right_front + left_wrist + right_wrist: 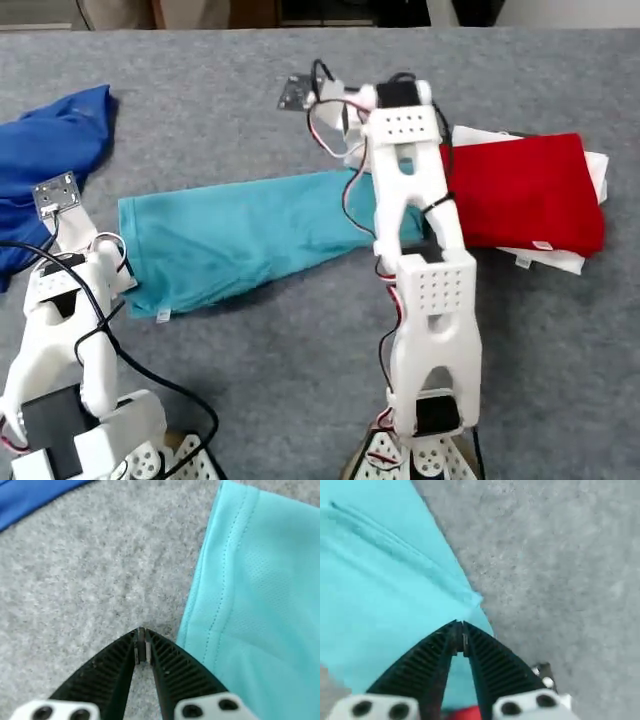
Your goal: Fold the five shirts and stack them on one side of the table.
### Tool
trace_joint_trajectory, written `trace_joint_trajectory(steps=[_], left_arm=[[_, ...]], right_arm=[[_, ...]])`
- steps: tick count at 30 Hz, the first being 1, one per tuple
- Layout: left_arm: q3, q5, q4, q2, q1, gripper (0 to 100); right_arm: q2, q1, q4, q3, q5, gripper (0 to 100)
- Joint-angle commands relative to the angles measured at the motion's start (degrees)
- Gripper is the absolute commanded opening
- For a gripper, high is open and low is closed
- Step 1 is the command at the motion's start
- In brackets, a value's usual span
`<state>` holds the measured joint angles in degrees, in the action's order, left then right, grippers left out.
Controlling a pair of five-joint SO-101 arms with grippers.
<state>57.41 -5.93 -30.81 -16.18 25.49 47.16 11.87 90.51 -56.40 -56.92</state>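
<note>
Two shirts are stacked at the right of the frame in the high view: red shirt [525, 190] folded on top, white shirt [560, 262] poking out under it. Teal shirt [230, 235] lies mid-frame as a long narrow strip, running from the left arm toward the stack. Its right end passes under the right arm, so I can't tell if it touches the red one. Blue shirt [45, 160] is bunched at upper left, not folded. All of it sits on the grey table [300, 370].

Left gripper [141, 649]: jaws pressed together, nothing between them, tips over bare table just beside the teal hem, not on it. Right gripper [460, 639]: jaws also together, tips over a corner of the teal shirt at its edge. No cloth visibly pinched, though the tips hide the spot.

Likely step: the next fold of the teal shirt.

Risks:
- Both claws are closed. Going down like this grabs nothing, and the left one would land on table rather than hem.
- Pinching only the top layer would open up the lengthwise fold.
- Uneven lift from the two ends would skew the strip.
- The right end is near the stack, so a drag or arm sweep there could shove the red shirt off the white one.
</note>
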Motion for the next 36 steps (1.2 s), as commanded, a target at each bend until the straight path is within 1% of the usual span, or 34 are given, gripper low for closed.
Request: trace_joint_trajectory(steps=[1, 3, 5, 8, 11, 13, 15, 17, 20, 22, 24, 28, 32, 36], left_arm=[[-2.9, -0.1, 0.7, -0.2, -0.7, 2], [-2.9, -0.1, 0.8, -0.2, -0.7, 2], [-2.9, -0.1, 0.8, -0.2, -0.7, 2], [-2.9, -0.1, 0.8, -0.2, -0.7, 2], [-3.0, -0.1, 0.6, -0.2, -0.5, 2], [-3.1, 0.2, 0.4, -0.2, -0.4, 2], [-3.1, 0.3, -0.8, -0.8, -0.4, 2], [-6.0, 0.4, -8.4, -1.5, -0.6, 2], [-16.3, 0.4, -25.8, -4.2, -0.2, 2], [-23.7, 0.4, -34.3, -5.8, -0.5, 2], [-30.9, 1.3, -39.8, -6.0, -0.7, 3], [-38.8, 7.6, -44.0, -0.5, -0.7, 17], [-42.7, 8.0, -44.0, 12.0, -0.7, 18], [-49.1, 7.9, -43.8, 24.7, -0.7, 18]], right_arm=[[-1.0, 0.8, 11.5, -12.2, 0.7, 0.2], [-1.8, -0.3, 12.0, -13.1, 2.7, 0.2], [-4.4, -1.8, 12.0, -9.8, 3.3, 0.2], [-12.3, -2.2, 12.0, 3.1, 3.8, 0.2], [-22.6, -1.6, 10.5, 18.4, 6.7, 0.2], [-29.4, -1.8, 4.3, 27.8, 11.7, 0.2], [-35.7, -3.2, -4.3, 36.6, 17.6, 0.2], [-41.1, -4.7, -14.3, 44.6, 22.5, 0.2], [-46.3, -7.6, -29.8, 55.3, 30.8, 0.2], [-47.5, -9.7, -38.7, 60.1, 35.3, 0.2], [-47.5, -10.6, -44.7, 61.2, 36.5, 0.2], [-47.4, -11.7, -44.7, 56.0, 35.7, 0.2], [-46.1, -12.8, -45.0, 55.9, 36.7, 0.2], [-41.3, -13.8, -49.0, 56.9, 44.5, 0.2]])
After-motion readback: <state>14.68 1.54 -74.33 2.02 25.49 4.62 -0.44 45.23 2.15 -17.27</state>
